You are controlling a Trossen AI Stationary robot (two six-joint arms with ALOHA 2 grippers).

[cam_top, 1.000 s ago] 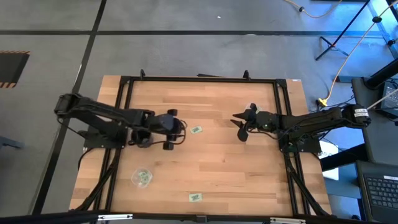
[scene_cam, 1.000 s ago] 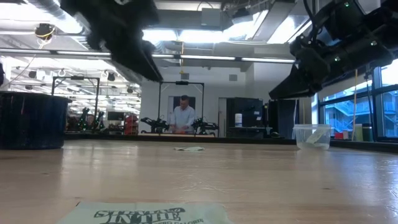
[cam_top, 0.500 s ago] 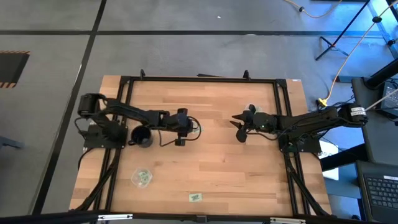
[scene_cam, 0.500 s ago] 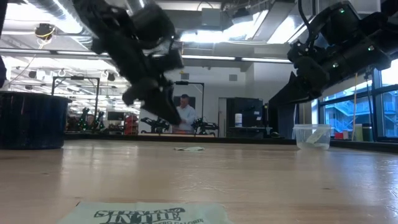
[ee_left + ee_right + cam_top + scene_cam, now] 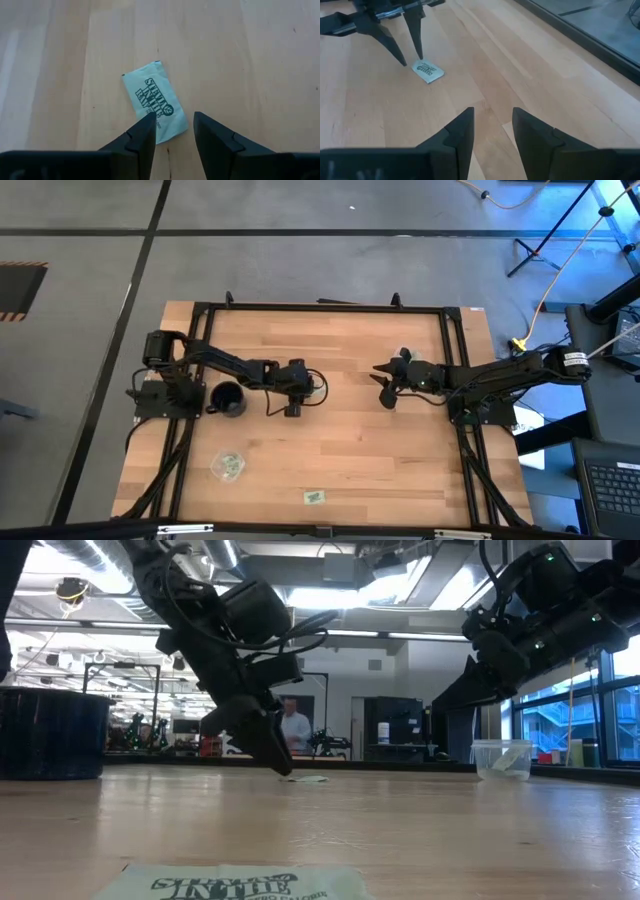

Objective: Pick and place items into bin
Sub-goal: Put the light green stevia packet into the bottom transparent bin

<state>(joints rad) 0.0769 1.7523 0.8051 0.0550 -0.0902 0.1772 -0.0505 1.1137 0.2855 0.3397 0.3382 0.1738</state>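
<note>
Near the middle of the desk [image 5: 360, 430], we see the left gripper [image 5: 171, 131] low over one green packet [image 5: 156, 101], its fingers apart and holding nothing, one tip at the packet's edge, probably to straddle it for a pinch. The black cup [image 5: 228, 399] stands beside this arm. Compared with a second ago, the arm has reached further and dropped down. The right gripper [image 5: 492, 131] waits open and empty, unchanged.

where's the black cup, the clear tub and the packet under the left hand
cup [image 5: 228, 399], high view, its dark inside
tub [image 5: 502, 759], low view, its clear side wall
packet [image 5: 155, 101], left wrist view, its printed face
</note>
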